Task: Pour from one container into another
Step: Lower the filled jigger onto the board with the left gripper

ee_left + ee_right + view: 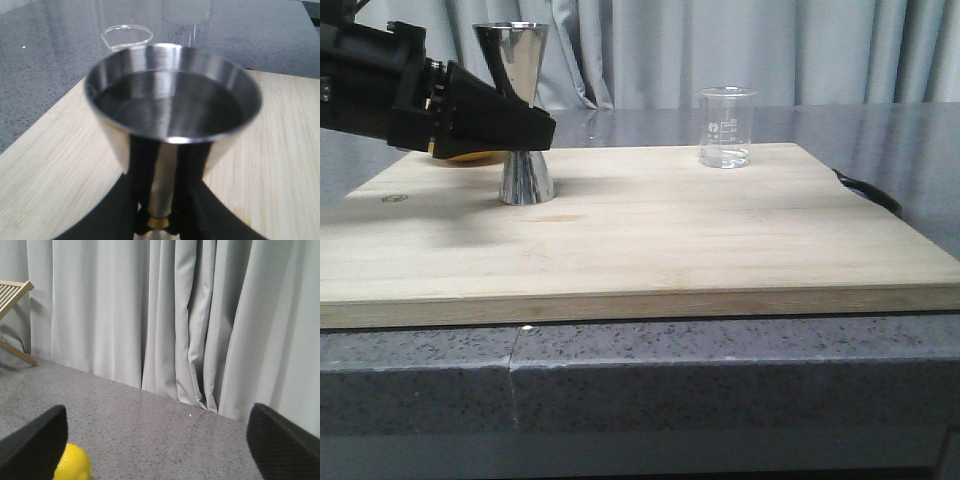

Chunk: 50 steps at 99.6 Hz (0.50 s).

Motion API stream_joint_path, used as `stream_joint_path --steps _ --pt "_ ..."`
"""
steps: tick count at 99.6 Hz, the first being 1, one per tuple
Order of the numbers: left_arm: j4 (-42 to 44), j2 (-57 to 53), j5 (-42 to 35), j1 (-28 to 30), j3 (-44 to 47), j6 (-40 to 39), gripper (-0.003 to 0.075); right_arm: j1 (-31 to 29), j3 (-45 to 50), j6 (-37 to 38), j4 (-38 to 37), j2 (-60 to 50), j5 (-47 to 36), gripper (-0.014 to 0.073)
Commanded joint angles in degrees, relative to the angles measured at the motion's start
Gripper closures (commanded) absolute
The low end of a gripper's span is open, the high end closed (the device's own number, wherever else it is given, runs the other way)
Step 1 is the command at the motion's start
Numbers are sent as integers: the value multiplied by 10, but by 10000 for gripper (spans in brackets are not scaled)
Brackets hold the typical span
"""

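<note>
Table [620,370] edge foremost. Left fingers [165,200] clamp the jigger [523,110] waist: rigid, slippery. Beaker [725,127] fragile; grip mid-wall. Right fingers [35,440] spread, empty.

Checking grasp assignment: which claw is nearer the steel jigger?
Left. The left claw sits around the steel jigger at its waist. The right claw is open, facing the curtain, jigger out of its view.

Jigger [525,110] stands on board [650,240] left of beaker [725,127].
</note>
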Motion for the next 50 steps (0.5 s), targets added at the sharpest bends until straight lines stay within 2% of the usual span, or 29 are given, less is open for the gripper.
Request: stream_joint_path --steps 1,21,50 --pt "-29 -24 30 1 -17 -4 731 0 -15 -3 -8 -19 -47 -66" --pt "-29 -24 30 1 -17 -8 629 0 -15 -3 -8 -19 -48 -66" --pt "-29 -24 34 1 -17 -8 611 0 -15 -3 -8 -19 -48 -66"
